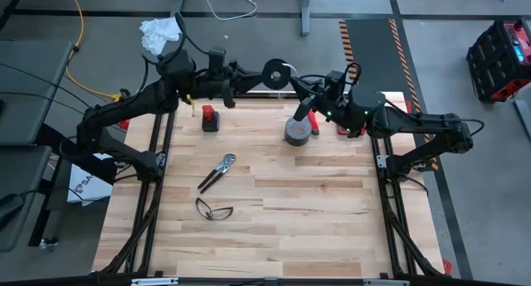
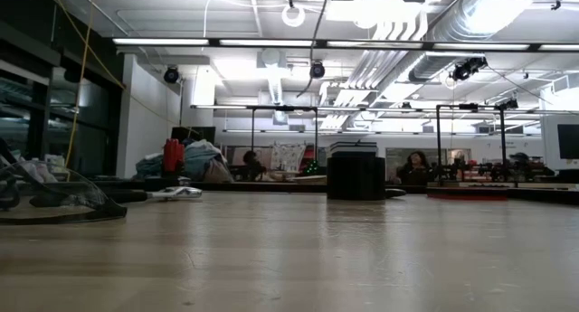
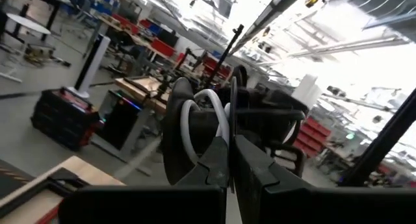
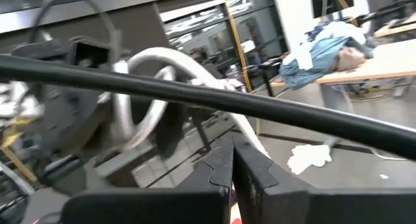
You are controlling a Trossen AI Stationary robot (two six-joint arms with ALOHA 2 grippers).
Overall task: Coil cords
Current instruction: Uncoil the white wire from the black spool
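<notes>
The small black round spool [image 1: 275, 73] with the thin white cord [image 3: 195, 123] looped on it is held in the air past the table's far edge. My left gripper [image 1: 259, 75] is shut on the spool from the left. My right gripper [image 1: 304, 85] is just right of the spool, shut on the cord's free end [image 4: 250, 136]. In the right wrist view the cord runs from the fingers to blurred loops [image 4: 146, 87] on the spool. The low view shows a white ring [image 2: 293, 14] high up. My left gripper pinches the thin rim of one spool flange [image 3: 233, 130] between its two shut fingers, coming level from the table's left. The spool is lifted clear of the table, on edge, with the cord loops beside the fingers. My right gripper pinches the white cord [image 4: 242, 141] between its two shut fingers, coming from the table's right. The cord leads from the fingers up to the spool, curved, not drawn straight. It is clear of the table.
On the table: a grey tape roll [image 1: 297, 130] with a red-handled tool [image 1: 312, 118] beside it, a red and black object [image 1: 210, 118], pliers [image 1: 217, 172] and glasses [image 1: 214, 209]. A yellow cable [image 1: 80, 37] and a white rag [image 1: 158, 33] lie on the floor.
</notes>
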